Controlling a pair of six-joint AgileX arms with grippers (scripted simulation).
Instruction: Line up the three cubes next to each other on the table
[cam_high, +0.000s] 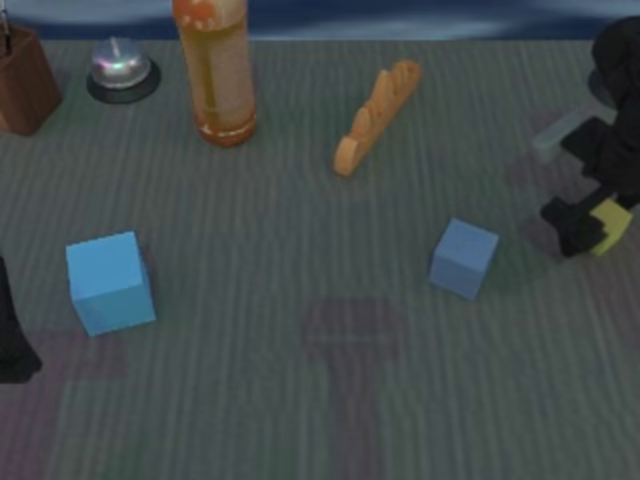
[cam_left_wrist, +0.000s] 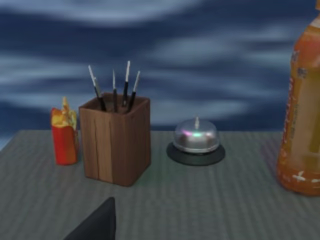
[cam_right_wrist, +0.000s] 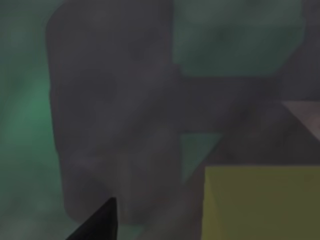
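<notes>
Lime-green cube (cam_high: 612, 222) beside open right gripper (cam_high: 590, 228) at table's (cam_high: 300, 400) right edge, left arm parked

cubes: three, sky-blue cube (cam_high: 109, 282); slate-blue cube (cam_high: 464, 258); lime-green cube (cam_high: 611, 227)
bottle (cam_high: 214, 68): one; bell (cam_high: 121, 66): one; bread loaf (cam_high: 376, 115): one; pen holder (cam_left_wrist: 115, 138): one; fries carton (cam_left_wrist: 64, 136): one

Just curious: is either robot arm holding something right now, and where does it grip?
Neither arm is holding anything; the right tool is still open at the small lime-green cube.
</notes>
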